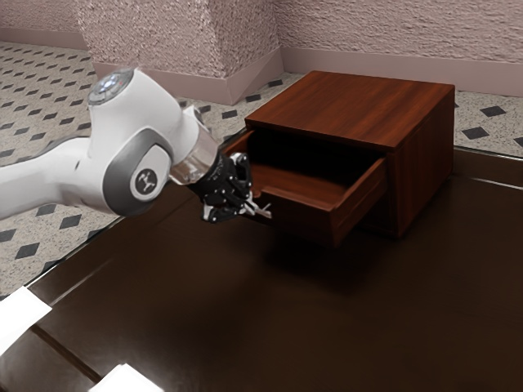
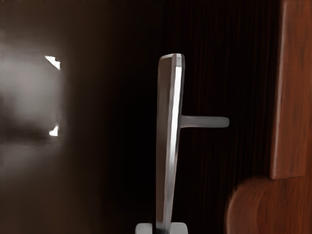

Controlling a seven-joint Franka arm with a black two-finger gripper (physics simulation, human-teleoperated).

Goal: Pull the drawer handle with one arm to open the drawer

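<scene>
A dark wooden cabinet [image 1: 359, 106] stands on the table, and its drawer [image 1: 319, 196] sticks out of it toward the arm, its inside visible. The drawer's silver handle [image 1: 262, 209] juts from the front panel. My black gripper [image 1: 248, 204] comes in from the exterior view's left and is shut on that handle. In the wrist view the handle [image 2: 168, 136] is a long metal bar running straight from the hand. One post joins it to the reddish drawer front [image 2: 292, 97]. Grey fingertips [image 2: 144, 228] flank the bar's near end.
The cabinet sits on a dark glossy table [image 1: 270, 318] with wide room in front of the drawer. Two white patches [image 1: 20, 318] lie at the table's near left corner. A tiled floor [image 1: 49, 82] and a textured pillar [image 1: 180, 37] lie behind.
</scene>
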